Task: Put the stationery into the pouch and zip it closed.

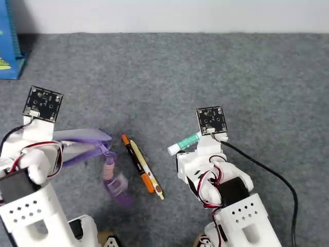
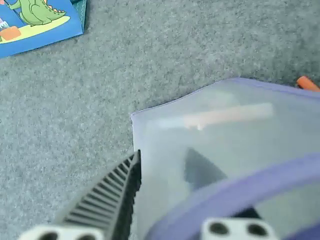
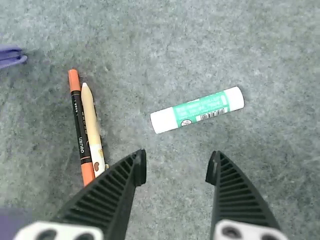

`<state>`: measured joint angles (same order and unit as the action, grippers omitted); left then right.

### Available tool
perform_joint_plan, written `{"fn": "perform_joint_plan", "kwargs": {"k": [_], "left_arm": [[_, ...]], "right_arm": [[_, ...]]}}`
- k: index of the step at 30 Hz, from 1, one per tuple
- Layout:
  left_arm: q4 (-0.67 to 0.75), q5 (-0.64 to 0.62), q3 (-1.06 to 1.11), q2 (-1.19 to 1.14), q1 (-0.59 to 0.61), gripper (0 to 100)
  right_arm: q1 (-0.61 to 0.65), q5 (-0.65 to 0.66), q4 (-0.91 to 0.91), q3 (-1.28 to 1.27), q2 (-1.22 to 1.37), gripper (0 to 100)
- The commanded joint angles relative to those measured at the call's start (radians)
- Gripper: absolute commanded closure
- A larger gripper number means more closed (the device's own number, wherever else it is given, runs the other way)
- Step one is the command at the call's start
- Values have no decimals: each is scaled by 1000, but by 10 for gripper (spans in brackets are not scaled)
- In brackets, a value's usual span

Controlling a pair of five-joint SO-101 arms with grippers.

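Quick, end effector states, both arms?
Left end effector: part open and closing, the pouch at its fingers, as far as it shows.
Right end effector: open, empty; the glue stick lies loose near it.

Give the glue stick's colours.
The glue stick is white with a green middle band; right wrist view shows it best.

We see the pouch (image 1: 82, 141), clear plastic edged with a purple zip band, to the left of the pens, its mouth parted and facing them. Its zip pull (image 1: 109, 167) hangs blurred below the mouth. A pale streak shows on the pouch wall; we cannot tell whether it is inside. Two pens lie flat, side by side and touching: an orange pen (image 1: 134, 158) with a black barrel, and a beige pen (image 1: 143, 160) on its right. The glue stick (image 3: 197, 110), white with a green label, lies flat, well apart on their right
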<state>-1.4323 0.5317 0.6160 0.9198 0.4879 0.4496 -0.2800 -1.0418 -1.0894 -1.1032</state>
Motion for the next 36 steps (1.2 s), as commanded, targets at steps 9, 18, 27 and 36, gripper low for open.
{"fn": "perform_joint_plan", "kwargs": {"k": [9,18,27,36], "left_arm": [[-21,-104,-104,0,-2,988],[-133,-218,-231,-2,-143,989],[-250,-305,-323,-63,-267,989],[-262,-305,-415,-319,-180,989]], "right_arm": [[-4,-12,-1,63,-16,794],[-4,-8,-4,63,-16,794],[-5,28,-73,92,-16,793],[12,63,-222,236,-4,791]]}}
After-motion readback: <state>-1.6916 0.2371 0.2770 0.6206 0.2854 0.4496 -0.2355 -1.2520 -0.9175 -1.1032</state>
